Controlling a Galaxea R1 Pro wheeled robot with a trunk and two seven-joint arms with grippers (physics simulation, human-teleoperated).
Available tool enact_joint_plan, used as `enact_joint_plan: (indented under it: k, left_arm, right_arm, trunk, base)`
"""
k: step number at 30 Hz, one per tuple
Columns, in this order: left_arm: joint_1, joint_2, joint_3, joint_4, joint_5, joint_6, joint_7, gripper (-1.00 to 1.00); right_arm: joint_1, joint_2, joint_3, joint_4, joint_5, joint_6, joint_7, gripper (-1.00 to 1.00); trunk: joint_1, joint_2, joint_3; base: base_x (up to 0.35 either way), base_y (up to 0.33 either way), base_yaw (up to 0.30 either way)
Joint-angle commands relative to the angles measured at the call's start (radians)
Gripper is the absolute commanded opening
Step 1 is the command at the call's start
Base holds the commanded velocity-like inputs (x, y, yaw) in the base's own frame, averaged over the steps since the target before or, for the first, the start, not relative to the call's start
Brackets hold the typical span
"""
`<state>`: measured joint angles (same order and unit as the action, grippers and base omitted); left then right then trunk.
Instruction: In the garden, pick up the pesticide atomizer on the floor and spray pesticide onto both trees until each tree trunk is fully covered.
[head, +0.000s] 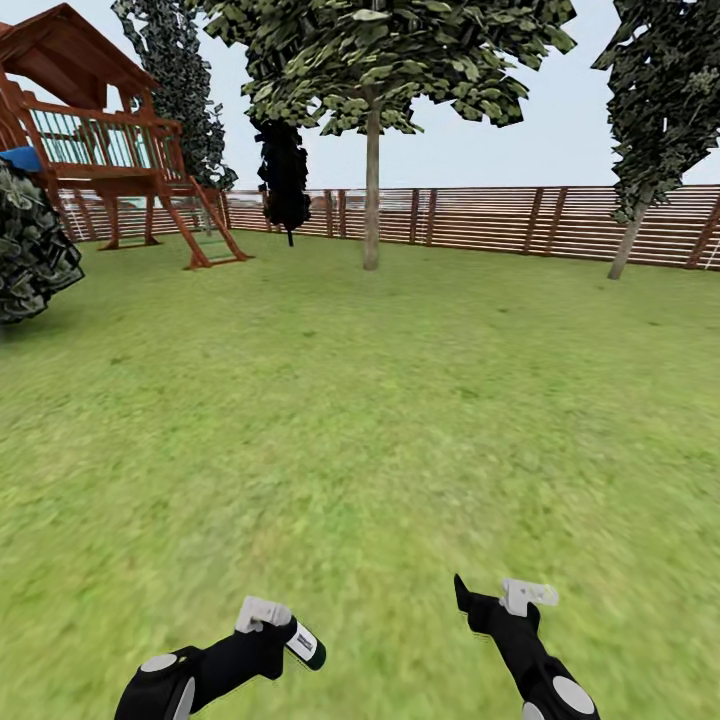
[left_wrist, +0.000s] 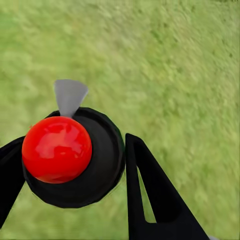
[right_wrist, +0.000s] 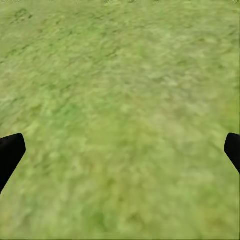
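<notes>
Atomizer (head: 303, 643) clamped in left gripper (head: 268, 625), low near left. Right gripper (head: 490, 600) spread, empty. Transit step: trunk (head: 372, 190) far ahead across lawn (head: 360, 400). Next: drive closer, aim nozzle at bark.

Your left gripper (head: 272, 628) covers most of the pesticide atomizer (head: 306, 645); its spray head is visible in the left wrist view. The tree (head: 372, 60) crowns run off the head view's top edge. The playhouse (head: 95, 140) is cut at the left edge, and a bush (head: 30, 245) hides its slide.
</notes>
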<state>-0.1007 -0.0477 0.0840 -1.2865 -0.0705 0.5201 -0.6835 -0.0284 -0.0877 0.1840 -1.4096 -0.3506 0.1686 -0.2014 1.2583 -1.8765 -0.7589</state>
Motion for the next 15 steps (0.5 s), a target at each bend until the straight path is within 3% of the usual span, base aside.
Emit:
enact_joint_plan:
  k: [1,15]
  left_arm:
    - [-0.001,-0.001,0.003,-0.001,-0.008,0.004,-0.007,-1.00]
    - [-0.001,-0.001,0.003,-0.001,-0.008,0.004,-0.007,-1.00]
  right_arm:
    - [-0.001,-0.001,0.003,-0.002,-0.007,0.003,-0.009,1.00]
    - [0.001,-0.001,0.003,-0.003,-0.008,0.003,-0.008,1.00]
  trunk:
    - [0.001,0.000,-0.001]
    - [0.001,0.000,-0.001]
  base:
    - [0.342,0.000,0.000]
    - [0.342,0.000,0.000]
